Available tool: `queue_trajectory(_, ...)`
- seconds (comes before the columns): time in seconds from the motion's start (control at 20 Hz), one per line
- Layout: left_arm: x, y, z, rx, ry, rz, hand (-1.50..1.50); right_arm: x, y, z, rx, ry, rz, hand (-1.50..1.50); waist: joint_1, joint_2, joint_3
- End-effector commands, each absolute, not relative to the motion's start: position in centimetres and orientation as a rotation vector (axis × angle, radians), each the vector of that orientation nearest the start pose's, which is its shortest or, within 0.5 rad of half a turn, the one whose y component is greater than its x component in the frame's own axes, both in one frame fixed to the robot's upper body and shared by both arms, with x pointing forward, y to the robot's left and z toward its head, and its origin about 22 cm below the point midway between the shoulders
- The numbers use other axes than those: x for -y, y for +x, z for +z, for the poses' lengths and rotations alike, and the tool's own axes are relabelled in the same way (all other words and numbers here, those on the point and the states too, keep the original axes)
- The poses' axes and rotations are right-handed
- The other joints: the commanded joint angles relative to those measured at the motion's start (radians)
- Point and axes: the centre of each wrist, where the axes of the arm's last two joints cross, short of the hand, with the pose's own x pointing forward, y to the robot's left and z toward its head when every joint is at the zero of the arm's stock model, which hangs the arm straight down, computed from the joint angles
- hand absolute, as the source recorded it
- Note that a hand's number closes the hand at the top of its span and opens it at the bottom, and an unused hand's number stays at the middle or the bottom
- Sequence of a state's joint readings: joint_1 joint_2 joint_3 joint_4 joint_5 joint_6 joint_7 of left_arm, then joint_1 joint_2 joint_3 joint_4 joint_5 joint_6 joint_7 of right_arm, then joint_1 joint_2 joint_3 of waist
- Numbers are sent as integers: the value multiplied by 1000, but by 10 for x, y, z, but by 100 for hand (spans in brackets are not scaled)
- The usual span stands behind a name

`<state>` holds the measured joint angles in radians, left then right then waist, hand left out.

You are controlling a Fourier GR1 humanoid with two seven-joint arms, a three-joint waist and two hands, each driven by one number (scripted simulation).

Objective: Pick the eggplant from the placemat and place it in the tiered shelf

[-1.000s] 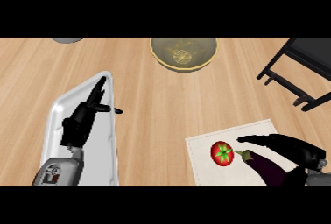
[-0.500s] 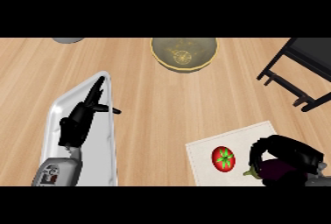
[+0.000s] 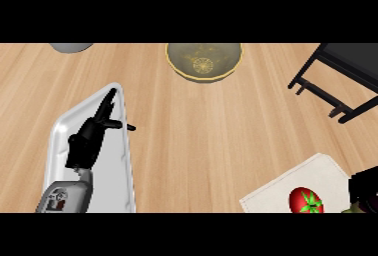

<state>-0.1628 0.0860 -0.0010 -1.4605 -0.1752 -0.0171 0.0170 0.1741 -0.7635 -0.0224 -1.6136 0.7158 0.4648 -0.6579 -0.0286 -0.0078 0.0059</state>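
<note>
Left hand [image 3: 88,137] over tray [image 3: 118,185], fingers straight; right hand [image 3: 365,182] fingers unclear.

A single head view looks steeply down on the wooden counter [image 3: 207,130] from close above. The left forearm enters from the frame's lower edge, the right hand from the right edge, with no second view to compare.

A slim black left hand [image 3: 88,137] joins a boxy grey forearm [image 3: 63,197].
</note>
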Motion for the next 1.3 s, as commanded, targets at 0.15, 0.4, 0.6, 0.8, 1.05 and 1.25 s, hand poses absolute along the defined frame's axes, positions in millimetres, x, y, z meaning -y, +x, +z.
queue_trajectory(0.15, -226, 274, 16, 1566, 131, -251, 0, 465, 169, 96, 1593, -194, 1394, 150, 5, 3, -6)
queue_trajectory(0.4, -238, 277, 20, 1555, 140, -228, 0, 486, 155, 124, 1725, -76, 1196, 150, -4, 1, -7)
queue_trajectory(0.6, -237, 283, 24, 1571, 137, -244, 0, 495, 152, 163, 1805, -84, 1116, 150, -8, 2, -8)
queue_trajectory(0.8, -232, 279, 23, 1577, 109, -236, 0, 517, 144, 208, 1877, -214, 1014, 150, -1, 1, -8)
queue_trajectory(1.05, -232, 285, 24, 1579, 113, -236, 0, 522, 151, 252, 1912, -353, 909, 150, 19, 6, -7)
queue_trajectory(1.25, -232, 286, 10, 1588, 100, -273, 0, 529, 165, 277, 1943, -421, 781, 150, 32, 10, -7)
